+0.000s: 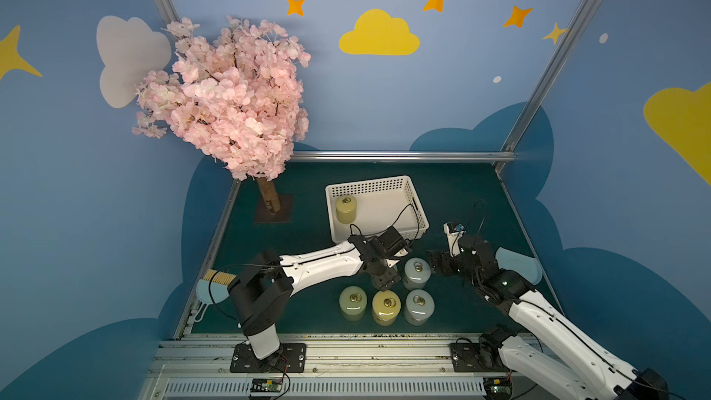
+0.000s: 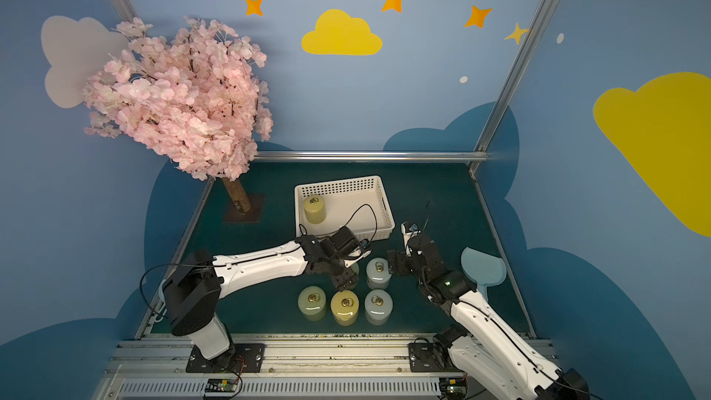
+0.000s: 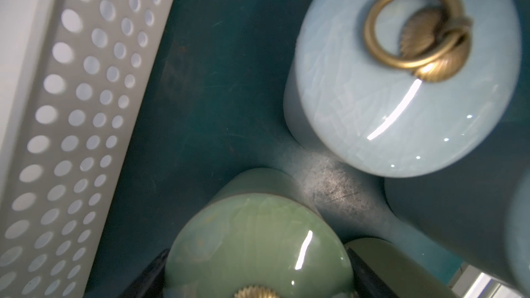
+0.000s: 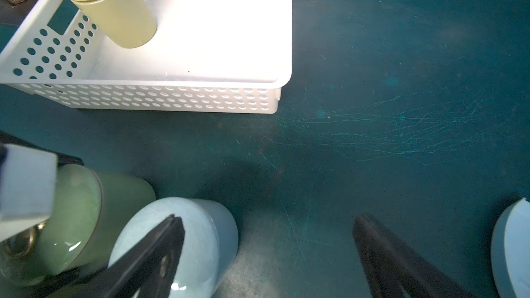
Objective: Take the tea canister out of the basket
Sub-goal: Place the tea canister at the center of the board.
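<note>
Left gripper [image 3: 258, 276], at the bottom edge of its wrist view, is clamped around a green canister [image 3: 252, 239]. This one is already outside the basket [image 3: 86, 104] and close among others. If it is let go off-centre, the glossy canister may tip against the blue canister [image 3: 401, 81] beside it. Right gripper [image 4: 268, 222] hangs spread wide near that one. Further back, in both top views, a pale yellow canister [image 1: 346, 208] stands in the basket's upper left corner.

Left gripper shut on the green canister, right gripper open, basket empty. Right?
Basket isn't empty: a pale yellow canister stands in it, as the right wrist view shows. Left gripper shut on the green canister, right gripper open: both correct.
</note>
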`<state>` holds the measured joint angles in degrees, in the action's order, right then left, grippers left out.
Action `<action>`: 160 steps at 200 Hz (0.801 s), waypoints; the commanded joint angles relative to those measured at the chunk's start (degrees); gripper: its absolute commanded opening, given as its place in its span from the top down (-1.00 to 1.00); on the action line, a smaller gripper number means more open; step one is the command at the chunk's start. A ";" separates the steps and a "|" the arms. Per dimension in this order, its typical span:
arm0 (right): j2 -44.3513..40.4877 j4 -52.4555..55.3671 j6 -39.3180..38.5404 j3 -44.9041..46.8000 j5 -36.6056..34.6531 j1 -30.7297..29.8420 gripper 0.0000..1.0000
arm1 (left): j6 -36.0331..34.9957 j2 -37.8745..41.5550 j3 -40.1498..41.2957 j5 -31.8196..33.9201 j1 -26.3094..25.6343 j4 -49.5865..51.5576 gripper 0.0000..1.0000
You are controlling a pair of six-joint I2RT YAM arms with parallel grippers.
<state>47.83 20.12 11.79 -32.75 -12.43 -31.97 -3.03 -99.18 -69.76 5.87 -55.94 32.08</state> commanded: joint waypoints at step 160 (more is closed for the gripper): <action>-1.42 -1.82 0.86 0.94 0.57 0.37 -0.96 | 4.82 1.93 -6.15 2.21 0.02 3.30 -1.00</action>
<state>47.33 19.49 11.81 -32.36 -12.38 -31.97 0.43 -99.44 -74.48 6.48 -55.94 33.98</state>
